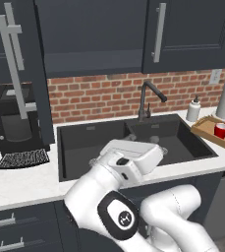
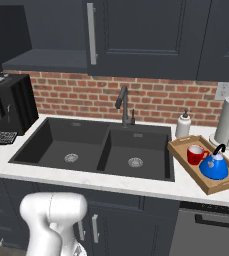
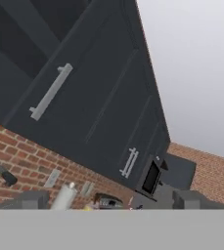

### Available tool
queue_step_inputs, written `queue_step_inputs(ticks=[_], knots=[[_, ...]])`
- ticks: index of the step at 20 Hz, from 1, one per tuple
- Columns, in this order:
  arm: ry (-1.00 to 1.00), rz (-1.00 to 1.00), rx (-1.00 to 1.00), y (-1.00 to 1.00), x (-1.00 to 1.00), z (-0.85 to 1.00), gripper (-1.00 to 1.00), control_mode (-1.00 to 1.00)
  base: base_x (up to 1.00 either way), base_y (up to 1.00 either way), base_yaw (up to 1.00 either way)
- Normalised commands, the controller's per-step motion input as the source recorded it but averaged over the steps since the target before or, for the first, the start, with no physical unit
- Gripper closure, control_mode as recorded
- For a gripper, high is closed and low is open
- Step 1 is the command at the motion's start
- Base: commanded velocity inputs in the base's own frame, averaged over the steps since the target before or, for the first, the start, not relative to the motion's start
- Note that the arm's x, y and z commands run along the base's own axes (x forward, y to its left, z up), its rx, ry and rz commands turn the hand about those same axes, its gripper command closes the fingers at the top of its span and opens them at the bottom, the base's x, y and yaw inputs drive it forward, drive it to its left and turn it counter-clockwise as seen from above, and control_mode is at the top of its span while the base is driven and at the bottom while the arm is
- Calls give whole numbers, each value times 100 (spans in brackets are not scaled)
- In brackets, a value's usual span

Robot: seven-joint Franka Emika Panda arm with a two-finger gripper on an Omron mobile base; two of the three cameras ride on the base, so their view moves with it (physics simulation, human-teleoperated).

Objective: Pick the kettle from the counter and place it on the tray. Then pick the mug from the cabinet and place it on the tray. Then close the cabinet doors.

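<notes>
The hand (image 3: 111,200) shows in the hand view as two dark finger tips set wide apart at the bottom edge, released, with nothing between them and nothing touching them; it points up at the row of upper cabinet fronts, the brick wall and the pale ceiling. Nearest the base, the arm is folded low in front of the black double sink (image 2: 93,150), which is set into the white tabletop (image 2: 136,185). On the tabletop to the right of the sink lies the wooden tray (image 2: 178,150), and in it stand the red mug (image 2: 197,154) and, just beside it on the right, the blue kettle (image 2: 214,166) with its black arched handle upright. Behind the tray stand a white soap bottle (image 2: 183,126) and a paper-towel roll (image 2: 228,121) against the brick wall. At the left end of the tabletop sits a black coffee machine (image 1: 15,118). Above, the cabinet (image 1: 92,34) is open: its left door (image 1: 38,74) swings out toward the base, its silver bar handle in front of the coffee machine, and the dark shelf inside is bare. The right door (image 1: 190,34) lies flat with the cabinet fronts.
</notes>
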Motion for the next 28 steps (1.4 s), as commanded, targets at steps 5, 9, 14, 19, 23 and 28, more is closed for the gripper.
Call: queue_step_inputs(ticks=[5,9,14,19,23,28], knots=[[-5,0,-13,41,-7,-17,-100,-100,0,0,0],[0,0,-8,37,-1,-1,-100,-100,0,0,0],[6,0,-12,26,0,-10,-100,-100,0,0,0],[0,0,-12,24,-2,-15,-100,-100,0,0,0],[2,0,-14,53,-1,0,-100,-100,0,0,0],[7,0,-14,49,0,8,-100,-100,0,0,0]])
